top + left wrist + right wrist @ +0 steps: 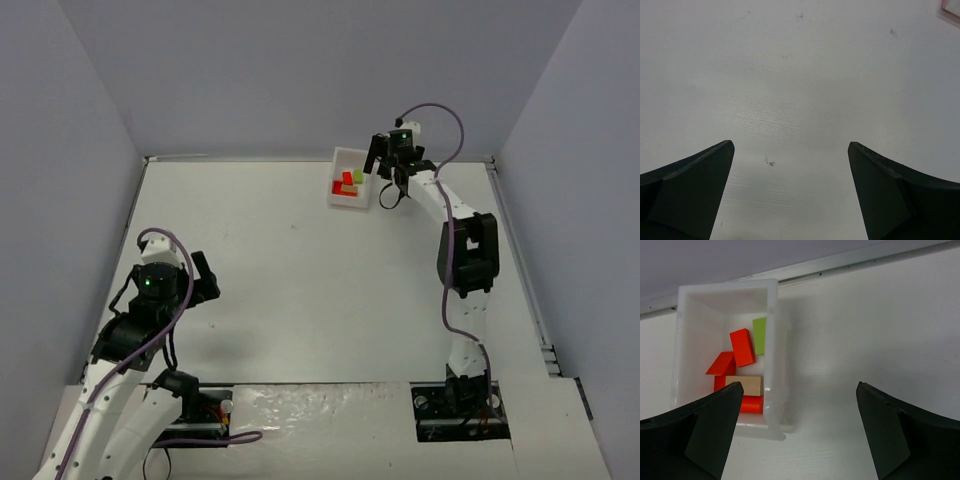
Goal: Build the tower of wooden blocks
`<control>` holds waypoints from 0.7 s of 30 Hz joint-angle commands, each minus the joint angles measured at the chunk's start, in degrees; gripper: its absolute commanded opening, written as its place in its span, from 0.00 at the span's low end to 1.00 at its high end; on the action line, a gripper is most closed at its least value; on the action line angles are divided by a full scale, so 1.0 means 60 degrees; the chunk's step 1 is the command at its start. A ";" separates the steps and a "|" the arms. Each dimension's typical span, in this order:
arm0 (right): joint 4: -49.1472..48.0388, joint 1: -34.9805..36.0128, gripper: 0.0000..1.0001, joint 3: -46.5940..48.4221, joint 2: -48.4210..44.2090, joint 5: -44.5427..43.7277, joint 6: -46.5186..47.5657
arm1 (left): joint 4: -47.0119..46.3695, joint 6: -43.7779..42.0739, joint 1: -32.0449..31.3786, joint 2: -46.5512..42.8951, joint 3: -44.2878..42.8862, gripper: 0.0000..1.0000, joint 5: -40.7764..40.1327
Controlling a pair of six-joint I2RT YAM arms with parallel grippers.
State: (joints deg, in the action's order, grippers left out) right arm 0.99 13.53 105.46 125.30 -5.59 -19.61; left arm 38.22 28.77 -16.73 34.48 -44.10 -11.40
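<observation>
Near, lower left of the top view: the left gripper (790,145) is held over the white table (800,75). Jaws are spread wide and nothing is gripped; only bare surface is seen between the fingers.

Far, upper centre-right of the top view: the right arm (465,255) is stretched out to the back edge of the table. The right gripper (800,385) is also wide open with nothing held.

The white tray (771,340) is seen left of centre in the right wrist view, its lower left corner hidden by the left finger; contact cannot be told.

No tower is built. The wood blocks (742,346) lie loose inside the tray. The lime green block (759,335) is at the far side, the tan block (746,385) nearer, with red ones around them.
</observation>
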 commanded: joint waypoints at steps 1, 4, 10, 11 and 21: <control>-0.0485 0.0130 0.84 0.1662 0.0894 0.0202 0.0036 | 0.0053 0.0184 0.0079 -0.0222 -0.0098 0.97 -0.0129; -0.0483 0.0182 0.78 0.2237 0.1452 0.0261 0.0281 | 0.0183 0.0212 0.0079 -0.0251 -0.0031 0.97 -0.0076; -0.0486 0.0306 0.57 0.2903 0.2423 0.0426 0.0524 | 0.0357 0.0228 0.0079 -0.0352 0.0094 0.97 0.0114; -0.0487 0.0336 0.52 0.2969 0.2572 0.0420 0.0583 | 0.0381 0.0216 0.0079 -0.0370 0.0112 0.97 0.0126; -0.0547 0.0913 0.00 0.2437 0.1787 -0.1013 0.2493 | 0.0345 -0.0044 0.0079 0.0010 -0.0071 0.97 0.0215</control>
State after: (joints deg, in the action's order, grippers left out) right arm 0.63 16.76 120.58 142.92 -6.23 -12.09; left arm 41.70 29.18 -16.73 32.41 -43.00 -10.34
